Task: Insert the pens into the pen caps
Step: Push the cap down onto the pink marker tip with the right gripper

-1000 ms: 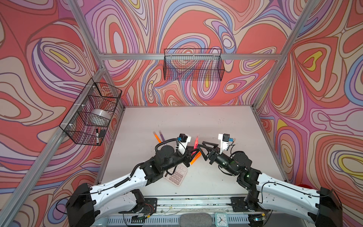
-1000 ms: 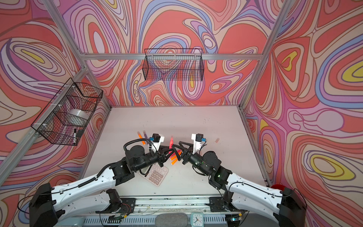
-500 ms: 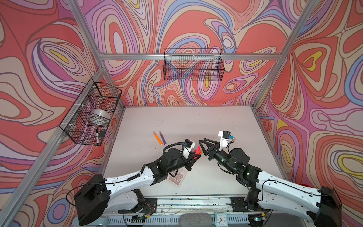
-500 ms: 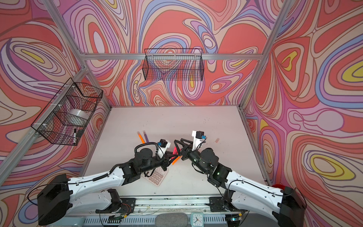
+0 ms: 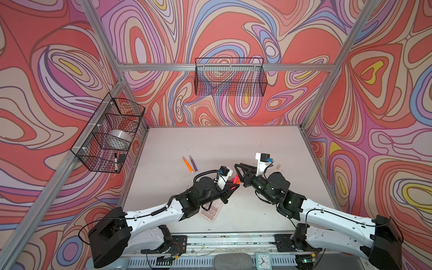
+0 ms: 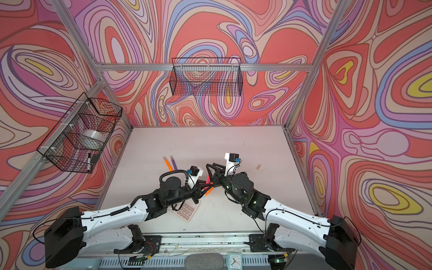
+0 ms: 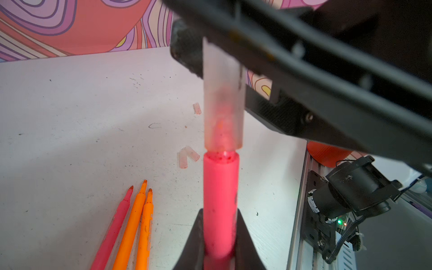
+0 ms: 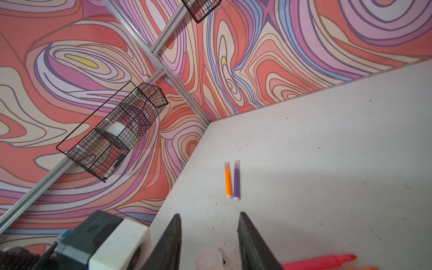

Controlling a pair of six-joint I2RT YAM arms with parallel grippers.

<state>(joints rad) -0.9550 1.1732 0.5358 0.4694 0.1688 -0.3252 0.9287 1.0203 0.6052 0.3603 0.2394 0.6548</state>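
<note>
Third of six pens under way: left gripper (image 7: 219, 224), jaws clamped on the pink pen (image 7: 219, 187) above the table (image 7: 70, 117); its cap (image 7: 223, 105), nearly seated, sits between the jaws of the right gripper (image 8: 209, 214), grip unclear. Capped already: orange pen (image 8: 228, 182), purple pen (image 8: 236, 182). Left: three bare pens (image 7: 134, 222), three loose caps (image 7: 183, 161)

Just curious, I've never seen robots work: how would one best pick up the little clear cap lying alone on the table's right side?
Across its middle, from straight above, tool fingers on its two long sides. The cap lies flat on the table, a short tube with nothing close by, so both sides look free and its ends stay clear.
</note>
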